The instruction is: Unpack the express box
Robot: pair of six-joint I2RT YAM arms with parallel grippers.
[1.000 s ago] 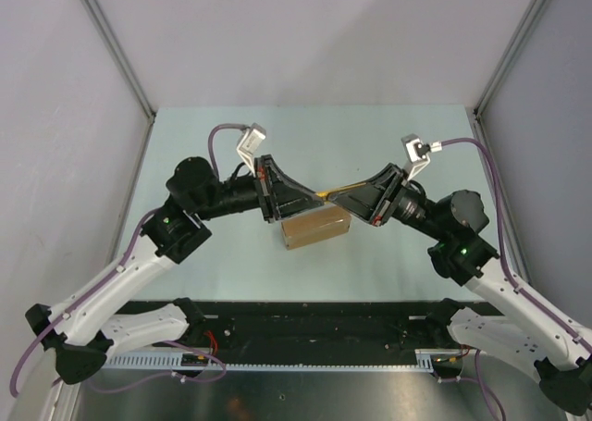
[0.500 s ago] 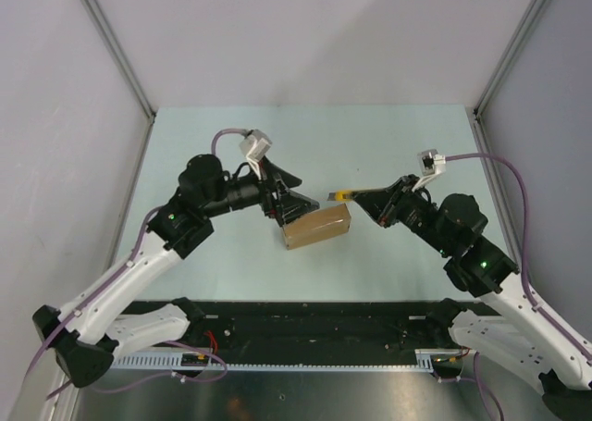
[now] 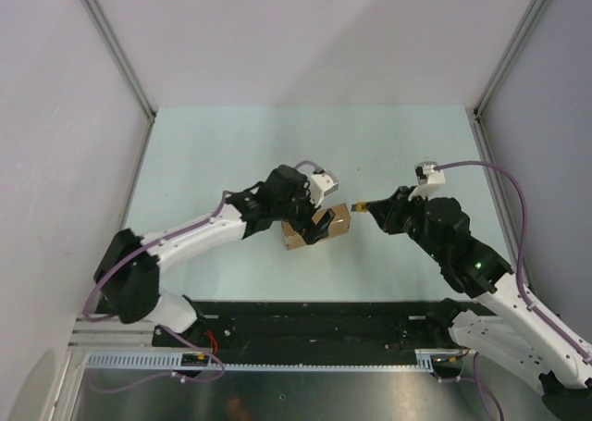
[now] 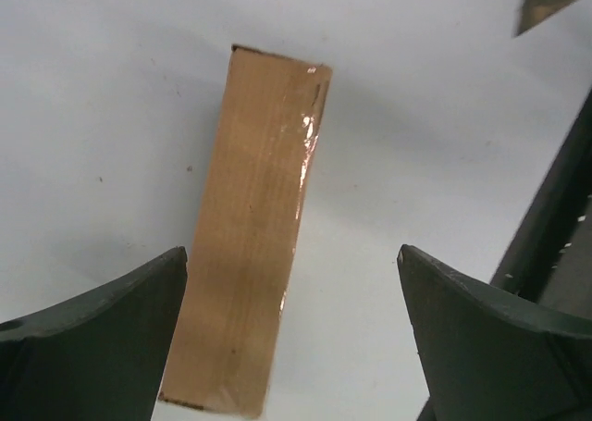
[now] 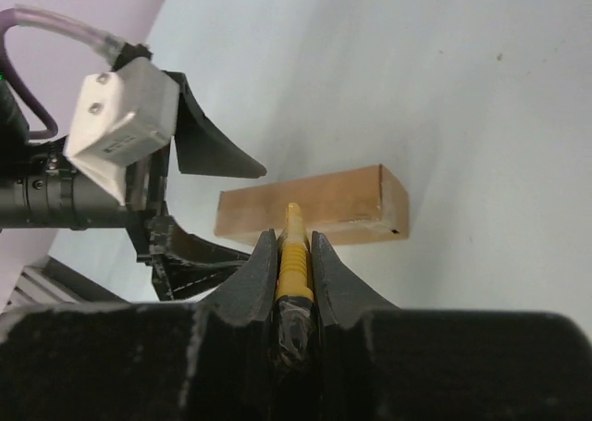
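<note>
Brown cardboard with its flaps shut: from above, the express box lies near the middle of the pale worktop, a little toward its near edge. The left gripper hangs over it with fingers spread. The right gripper, just off the box's right end, is clenched on a yellow utility knife aimed at the box.

From the left wrist, the carton lies flat between the wide-open fingers, and neither touches it. Glossy tape runs along one top edge; whether it is slit I cannot tell.

From the right wrist, the knife points at the box's long side; contact is unclear. No contents show, so I judge that opening and emptying are both yet to do.
</note>
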